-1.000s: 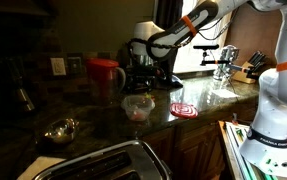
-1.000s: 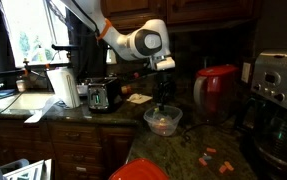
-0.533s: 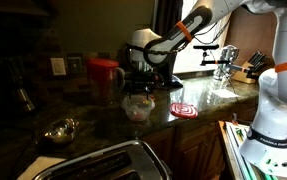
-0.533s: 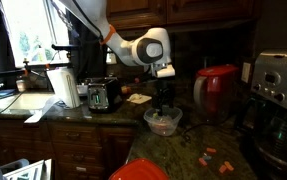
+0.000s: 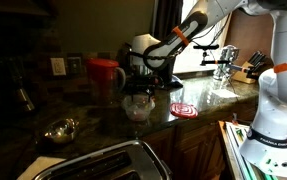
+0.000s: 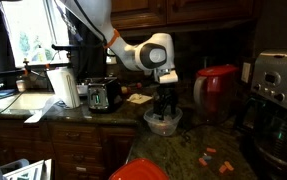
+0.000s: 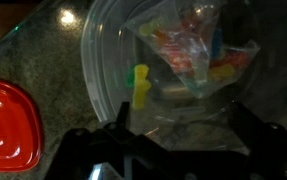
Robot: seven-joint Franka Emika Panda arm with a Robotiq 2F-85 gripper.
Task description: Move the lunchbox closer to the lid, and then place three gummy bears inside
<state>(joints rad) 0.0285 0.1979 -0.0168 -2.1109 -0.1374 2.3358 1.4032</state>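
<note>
Wide open, the gripper (image 7: 183, 150) hung straight down over the lunchbox (image 7: 173, 85). Its dark fingers (image 7: 120, 135) stood far apart with nothing between them. That fitted dropping a sweet in, not holding one.

In the wrist view, going left to right, the red lid (image 7: 3, 125) lay flat at the edge. It was just beside the lunchbox, with only a thin strip of counter (image 7: 53, 60) between them. So the box seemed close enough to the lid, and that part of the job looked done. Next came a yellow gummy bear (image 7: 140, 85), inside the box near its left wall. Further right sat a heap of bright sweets (image 7: 188, 55) under something clear and crinkly. I could not count how many bears were in there, so I could not tell if three were in.

In an exterior view the toaster (image 6: 105, 95) stood on the left. In the middle, the arm reached down to the box. The red pitcher (image 6: 216, 90) stood well apart on the right. A few loose gummy bears (image 6: 215, 158) lay on the counter at the front right. The next one would likely come from there.
</note>
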